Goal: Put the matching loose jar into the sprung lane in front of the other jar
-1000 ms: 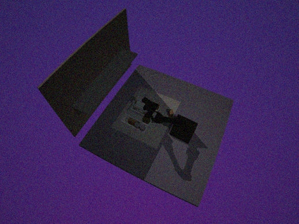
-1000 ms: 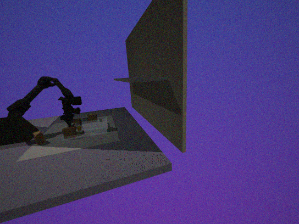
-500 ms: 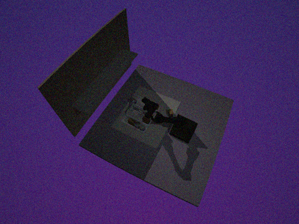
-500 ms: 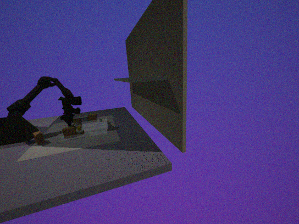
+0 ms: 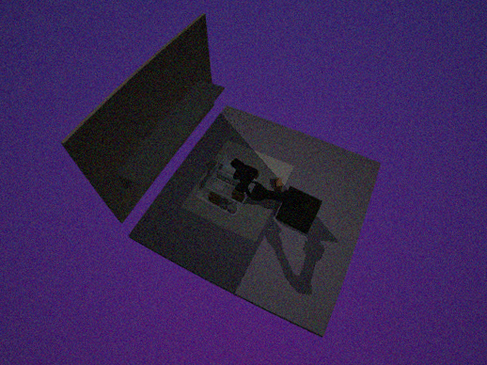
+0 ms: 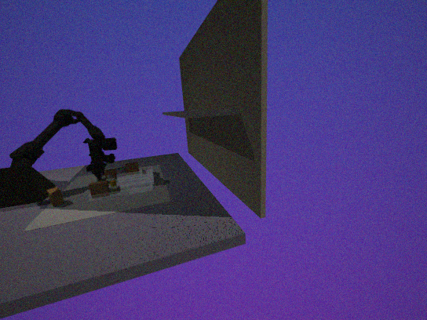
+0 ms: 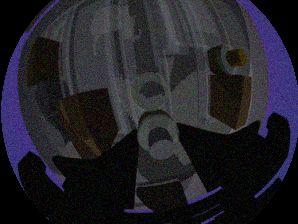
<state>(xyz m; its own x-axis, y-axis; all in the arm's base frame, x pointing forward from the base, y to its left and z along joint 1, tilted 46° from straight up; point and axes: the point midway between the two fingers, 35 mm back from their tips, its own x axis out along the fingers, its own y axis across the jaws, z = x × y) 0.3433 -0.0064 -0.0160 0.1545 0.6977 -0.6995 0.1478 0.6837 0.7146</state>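
Observation:
My gripper [image 7: 156,130] [image 6: 100,178] is shut on a jar [image 7: 162,148] with a pale greenish ring on top, seen from above between the dark fingers in the wrist view. A second jar [image 7: 151,90] with the same kind of pale ring stands straight ahead of it in the lane, between grey see-through rails [image 7: 118,95]. The two jars look very close; I cannot tell whether they touch. The pusher plate cannot be made out clearly. The held jar's base and its height over the lane floor are hidden. In the top view the arm hides the fingertips.
A jar with a yellow top [image 7: 236,57] [image 6: 113,183] stands to the right in the wrist view, behind a brown block [image 7: 229,100]. Another brown block [image 7: 92,120] is close left of the fingers. An orange-brown block [image 6: 55,197] [image 5: 277,182] stands near the arm's base. A tall panel [image 6: 224,78] rises beyond the table.

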